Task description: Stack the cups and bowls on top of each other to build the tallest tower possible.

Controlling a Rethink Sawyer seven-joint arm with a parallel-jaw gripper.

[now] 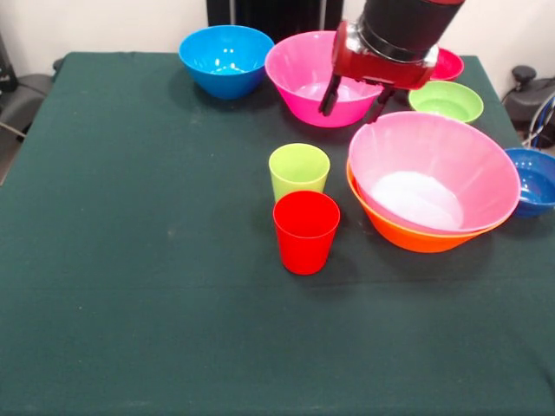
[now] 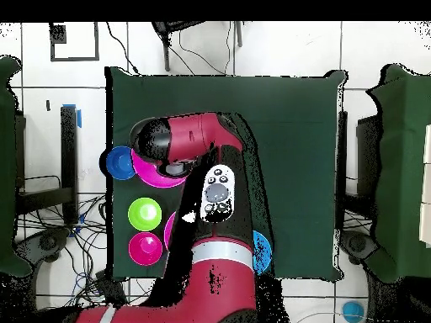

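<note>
The red-and-black gripper [image 1: 355, 100] is seen hanging above the table in the front view, its two dark fingers spread apart with nothing between them. Directly behind the fingers a big glossy pink plastic bowl [image 1: 305, 76] stands upright on the dark green tablecloth [image 1: 130, 260]. Just below and to the right of the gripper, in the front view, a second big pink bowl [image 1: 434, 169] is nested in a big orange plastic bowl [image 1: 408, 236] and tilted toward the camera — this pair forms the start of the tower. Below and to the left of the gripper a lime green tapered plastic cup [image 1: 299, 172] and a red tapered plastic cup [image 1: 305, 230] stand upright, the red one overlapping the green one in front of it. A medium light blue bowl [image 1: 226, 59] sits well to the left of the gripper. To its right a small green bowl [image 1: 446, 101] is found, with a magenta-red bowl [image 1: 447, 64] behind it — and a dark blue bowl [image 1: 531, 180] at the table's right edge. In the overhead view the arm [image 2: 210, 168] covers parts of some of the bowls.
</note>
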